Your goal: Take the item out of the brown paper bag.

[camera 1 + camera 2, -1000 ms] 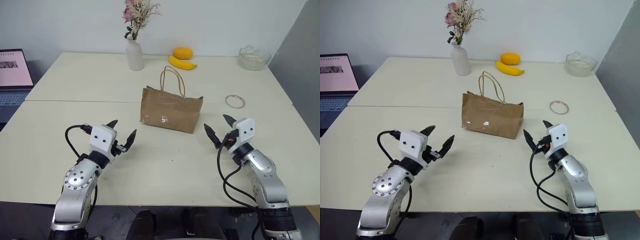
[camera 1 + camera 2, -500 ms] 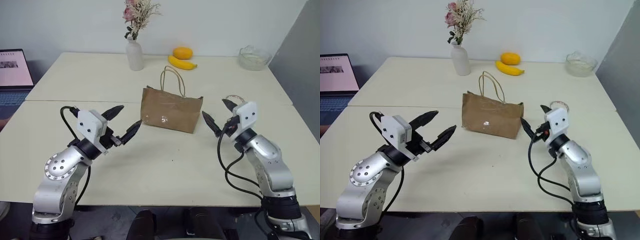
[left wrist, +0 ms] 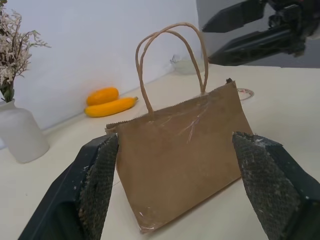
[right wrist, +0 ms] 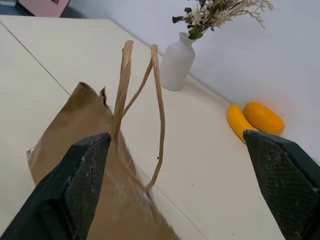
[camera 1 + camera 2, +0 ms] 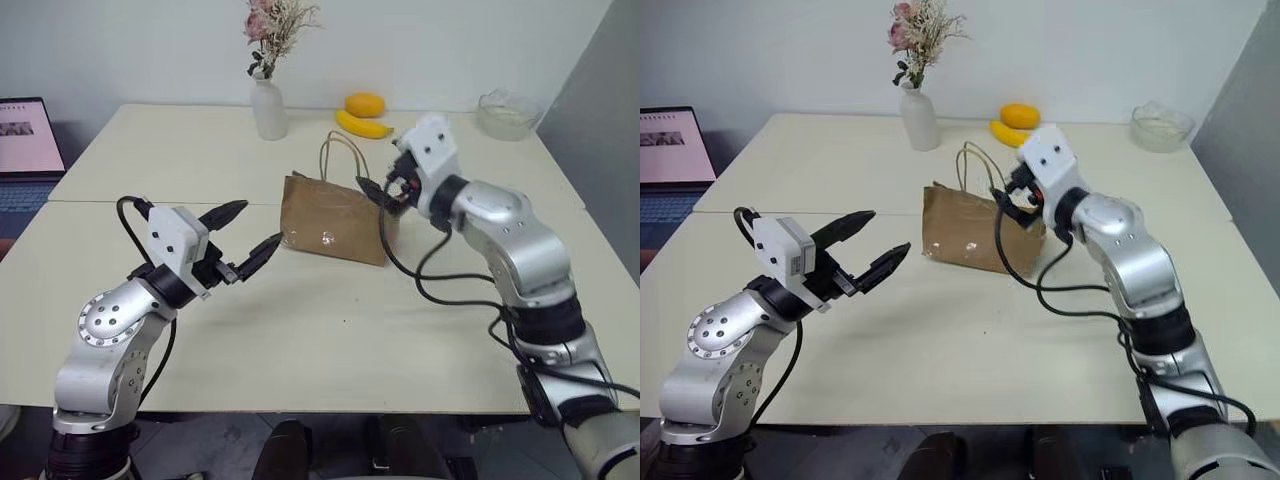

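Two loop handles [image 5: 345, 160] rise between brown paper bag [image 5: 340, 217] and banana [image 5: 364, 126].

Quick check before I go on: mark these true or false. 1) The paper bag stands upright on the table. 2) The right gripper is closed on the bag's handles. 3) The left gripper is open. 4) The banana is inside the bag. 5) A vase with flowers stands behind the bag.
1) True: the paper bag stands upright on the table.
2) False: the right gripper is open at the bag's top, holding nothing.
3) True: the left gripper is open, short of the bag.
4) False: the banana lies on the table behind the bag.
5) True: the vase stands there.
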Tool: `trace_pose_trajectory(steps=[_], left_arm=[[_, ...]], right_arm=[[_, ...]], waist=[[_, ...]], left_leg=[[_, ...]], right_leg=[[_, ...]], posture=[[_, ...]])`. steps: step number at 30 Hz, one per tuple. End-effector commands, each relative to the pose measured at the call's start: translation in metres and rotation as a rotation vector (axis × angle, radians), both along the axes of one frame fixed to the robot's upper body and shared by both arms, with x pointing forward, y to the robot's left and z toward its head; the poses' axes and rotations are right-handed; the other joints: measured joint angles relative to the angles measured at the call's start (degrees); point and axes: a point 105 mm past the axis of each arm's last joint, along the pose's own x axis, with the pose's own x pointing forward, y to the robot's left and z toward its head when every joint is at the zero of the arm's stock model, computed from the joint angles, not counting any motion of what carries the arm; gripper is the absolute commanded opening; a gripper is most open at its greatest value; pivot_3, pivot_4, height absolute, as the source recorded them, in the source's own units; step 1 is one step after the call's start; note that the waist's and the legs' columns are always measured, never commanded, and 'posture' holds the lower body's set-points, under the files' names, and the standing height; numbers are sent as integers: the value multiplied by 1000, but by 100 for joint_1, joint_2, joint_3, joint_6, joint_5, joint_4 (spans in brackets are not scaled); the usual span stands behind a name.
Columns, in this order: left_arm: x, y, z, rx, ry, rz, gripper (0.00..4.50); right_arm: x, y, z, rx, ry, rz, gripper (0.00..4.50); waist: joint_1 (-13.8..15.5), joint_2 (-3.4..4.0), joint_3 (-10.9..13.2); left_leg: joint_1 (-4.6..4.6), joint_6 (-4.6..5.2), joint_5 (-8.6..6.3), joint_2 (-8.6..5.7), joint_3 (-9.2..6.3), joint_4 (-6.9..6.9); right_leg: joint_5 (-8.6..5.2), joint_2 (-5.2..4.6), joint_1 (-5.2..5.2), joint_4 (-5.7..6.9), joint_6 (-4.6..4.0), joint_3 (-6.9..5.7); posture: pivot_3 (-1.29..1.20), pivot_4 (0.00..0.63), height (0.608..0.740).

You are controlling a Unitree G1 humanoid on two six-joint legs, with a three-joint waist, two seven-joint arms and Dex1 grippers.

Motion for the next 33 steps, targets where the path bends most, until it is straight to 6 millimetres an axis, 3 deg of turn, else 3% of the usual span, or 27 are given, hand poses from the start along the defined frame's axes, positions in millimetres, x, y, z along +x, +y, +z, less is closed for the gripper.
trace_pose_trajectory(steps=[1, 9, 10, 14, 22, 33], left_arm=[[-4, -5, 7, 0, -43, -7, 3785], [-5, -6, 6, 1, -44, 1, 3785], [-5, -6, 5, 2, -44, 3, 3796], [-6, -5, 4, 5, -44, 8, 3796], [-8, -3, -3, 20, -30, 18, 3796], [-13, 6, -12, 27, -1, 59, 3796]], right_arm=[[12, 9, 18, -9, -7, 2, 4432], [22, 33, 36, -58, 47, 90, 4432], [23, 34, 37, -70, 56, 100, 4271], [24, 38, 40, -110, 83, 145, 3123], [28, 47, 41, -160, 108, 203, 117], [30, 74, 81, -65, -1, 256, 37]], waist=[[1, 0, 0], [0, 0, 0], [0, 0, 0], [-1, 0, 0], [-2, 0, 0], [-12, 2, 1]], left_leg=[[-3, 0, 0, -1, 3, 0], [-13, 1, 0, 0, 6, -3], [-13, 1, 0, 0, 9, -4], [-13, 1, 0, 1, 18, -3], [-15, 1, -1, 3, 28, -4], [-15, 1, -1, 9, 64, -6]], right_leg=[[10, 0, -4, 2, -17, 2], [16, -2, -17, 3, -26, 1], [16, -2, -20, 5, -26, 1], [16, -2, -27, 9, -27, 1], [17, -1, -32, 11, -27, 6], [18, 0, -41, 15, -30, 36]], posture=[[0, 150, 740], [0, 150, 740], [0, 150, 740], [0, 150, 740], [0, 150, 740], [0, 150, 740]])
